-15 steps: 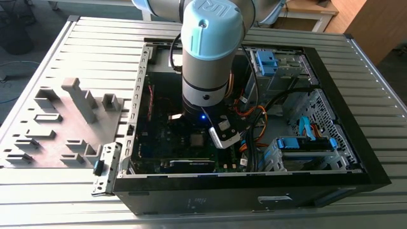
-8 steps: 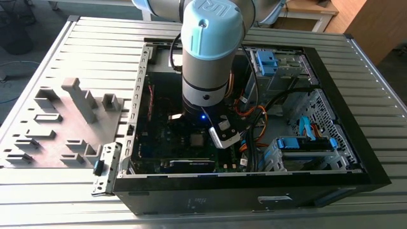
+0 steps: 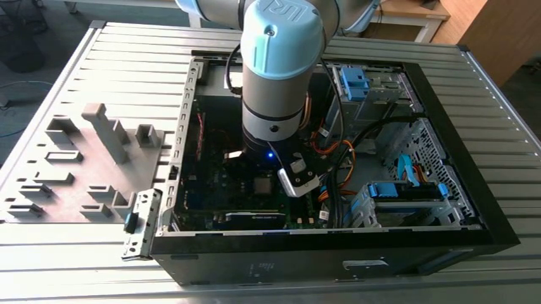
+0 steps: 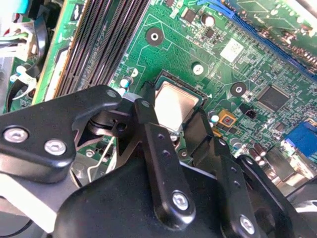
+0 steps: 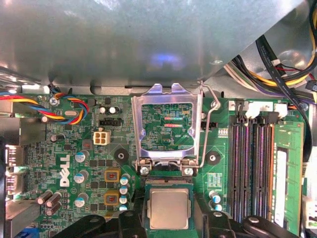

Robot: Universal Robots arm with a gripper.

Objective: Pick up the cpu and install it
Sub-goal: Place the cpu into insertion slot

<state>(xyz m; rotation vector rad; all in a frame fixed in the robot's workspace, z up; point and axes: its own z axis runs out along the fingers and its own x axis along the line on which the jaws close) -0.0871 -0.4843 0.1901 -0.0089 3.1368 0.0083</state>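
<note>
Silver-grey cpu (image 5: 169, 208) just above the motherboard's socket (image 5: 168, 183), inside the black case (image 3: 253, 269), tool (image 5: 172, 215) closed on its edges.

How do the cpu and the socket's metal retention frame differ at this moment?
The cpu is a solid square plate; the retention frame is an open window. The cpu is held level just above the socket; the retention frame is swung open beside it. Both are silver-grey metal.
</note>
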